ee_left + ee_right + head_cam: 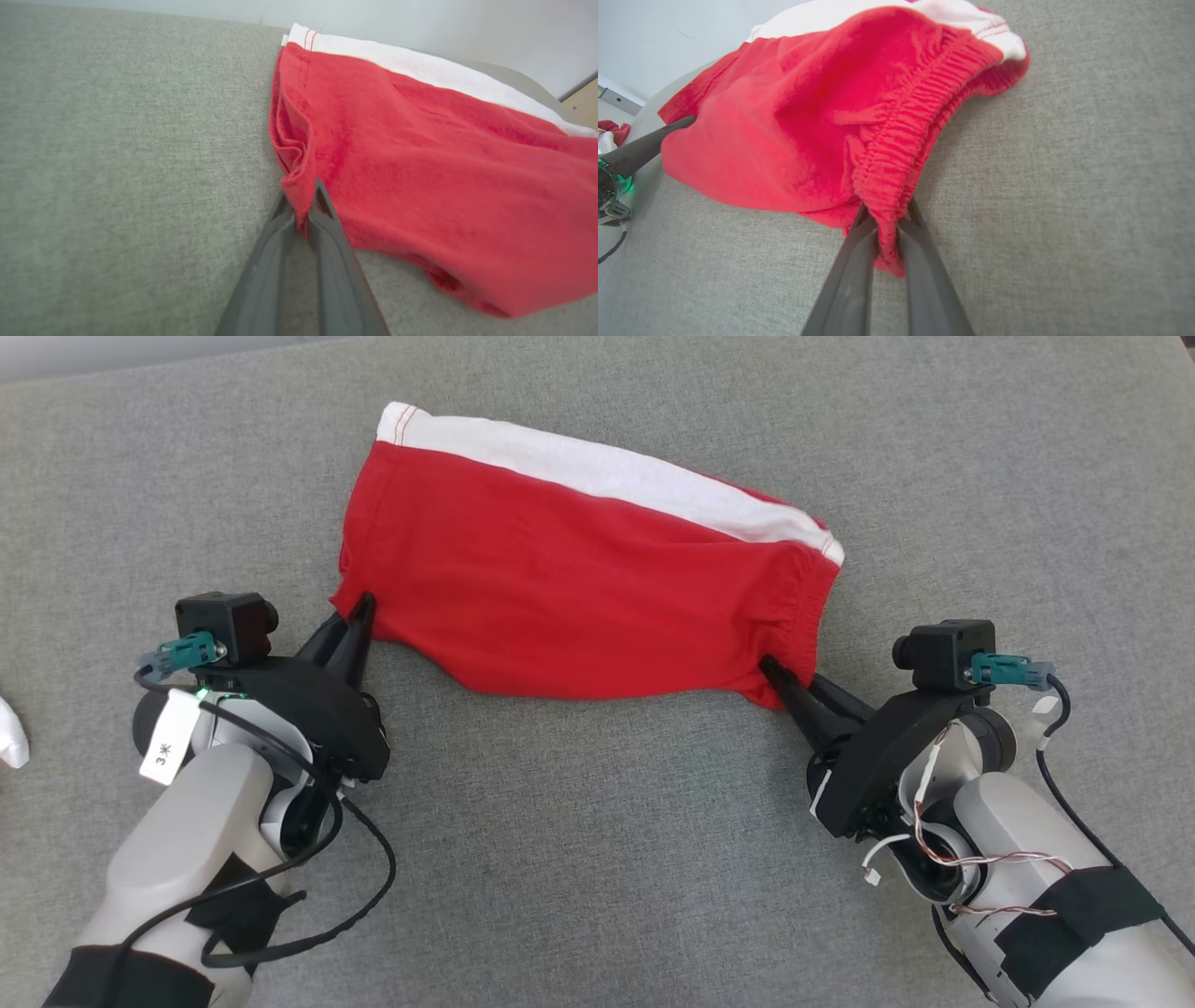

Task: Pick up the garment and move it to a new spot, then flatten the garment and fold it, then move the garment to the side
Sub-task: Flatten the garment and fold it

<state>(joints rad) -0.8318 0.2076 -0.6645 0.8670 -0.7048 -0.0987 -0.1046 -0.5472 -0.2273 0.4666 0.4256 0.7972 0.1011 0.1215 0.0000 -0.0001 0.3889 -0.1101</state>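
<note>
At the far left edge of the head view, a small white object (pixel 9 733) is seen on the grey fabric surface (pixel 597 859), well apart from everything else. It is part of a red and white cloth. A white tag (pixel 170 747) and a loose black cable (pixel 364 896) are carried on the left wrist.

The left gripper (pixel 359 611) is clenched on the garment (pixel 579 588): a fold of red cloth at the near left corner is pinched between its two dark fingers. A few layers of hem are seen stacked just beyond the fingertips in the left wrist view.

The garment is spread across the middle of the surface, between the two arms. It is red, with a white band (pixel 607 476) along its far edge, and its length is tilted so that the left end lies farther away than the right. The near edge sags between the two pinched corners.

The right gripper (pixel 773 672) is clenched on the gathered elastic waistband (pixel 901 140) at the near right corner, with red cloth bunched between the fingers. Thin red and white wires (pixel 943 849) are looped at the right wrist.

A scrap of red and white cloth (pixel 609 133) is glimpsed at the left edge of the right wrist view. Nothing is seen lying on the garment, and the surface around it is bare grey fabric.
</note>
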